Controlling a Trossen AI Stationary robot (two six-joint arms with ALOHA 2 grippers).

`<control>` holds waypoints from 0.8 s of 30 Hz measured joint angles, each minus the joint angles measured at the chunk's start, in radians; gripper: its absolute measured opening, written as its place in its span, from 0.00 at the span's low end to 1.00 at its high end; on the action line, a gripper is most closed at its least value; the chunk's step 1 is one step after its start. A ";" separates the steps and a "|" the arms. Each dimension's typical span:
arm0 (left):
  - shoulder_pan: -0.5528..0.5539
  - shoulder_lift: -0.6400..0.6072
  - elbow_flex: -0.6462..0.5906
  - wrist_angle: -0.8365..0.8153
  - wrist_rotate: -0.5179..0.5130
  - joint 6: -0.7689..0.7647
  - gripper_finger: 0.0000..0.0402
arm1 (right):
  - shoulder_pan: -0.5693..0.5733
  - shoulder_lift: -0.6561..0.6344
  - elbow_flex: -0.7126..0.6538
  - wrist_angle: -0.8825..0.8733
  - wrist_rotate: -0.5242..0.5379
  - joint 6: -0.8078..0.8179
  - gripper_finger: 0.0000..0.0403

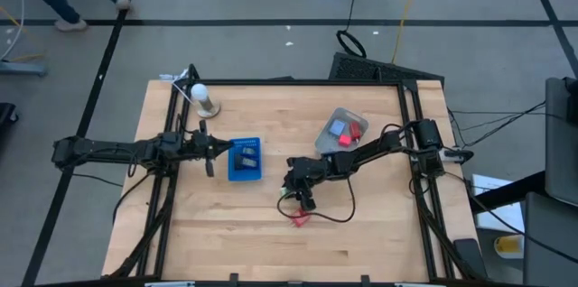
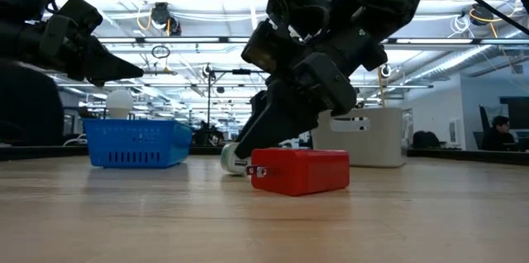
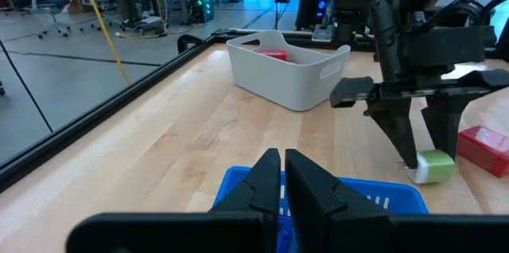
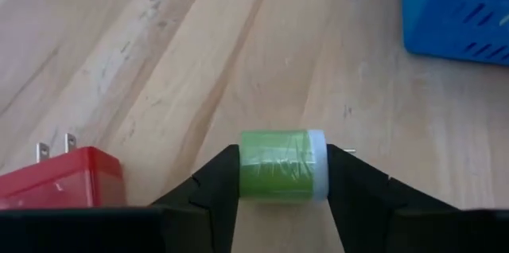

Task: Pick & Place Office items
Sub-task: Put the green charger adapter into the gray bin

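The office item in hand is a small green roll with a white end [image 4: 282, 165]. It sits between the fingers of my right gripper [image 4: 282, 175], near the table's middle [image 1: 302, 199]. A red blocky plug with two prongs [image 2: 302, 170] lies on the wood just beside it [image 1: 298, 219]. More red and blue pieces lie in the grey tub [image 1: 341, 131]. Dark pieces lie in the blue tray [image 1: 244, 158]. My left gripper [image 3: 282, 177] is shut and hovers at the tray's left edge [image 1: 209, 147]. My right gripper pinches the green roll by its two flat ends, one finger [image 4: 219, 177] on the green end [image 4: 246, 165] and one on the white end. The fingers slant down from above and from the table's right. The roll [image 3: 433, 165] sits down at the tabletop, its axis level.
A white ball on a stand [image 1: 203, 97] stands at the far left corner. A dark frame rail [image 1: 271, 80] runs around the table. The blue tray [image 4: 457, 6] is a short way left of the right gripper. Bare wood lies toward the near edge.
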 joint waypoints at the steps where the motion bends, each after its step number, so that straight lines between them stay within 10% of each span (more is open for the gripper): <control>1: 0.000 0.000 0.000 0.000 0.000 0.000 0.06 | 0.000 0.000 0.000 0.003 0.000 0.000 0.37; 11: 0.000 0.000 0.000 -0.020 0.000 0.001 0.06 | 0.001 -0.248 -0.017 -0.138 0.035 -0.019 0.37; 24: 0.000 0.000 0.000 -0.020 -0.002 0.033 0.06 | -0.116 -0.958 -0.387 -0.149 0.120 0.052 0.37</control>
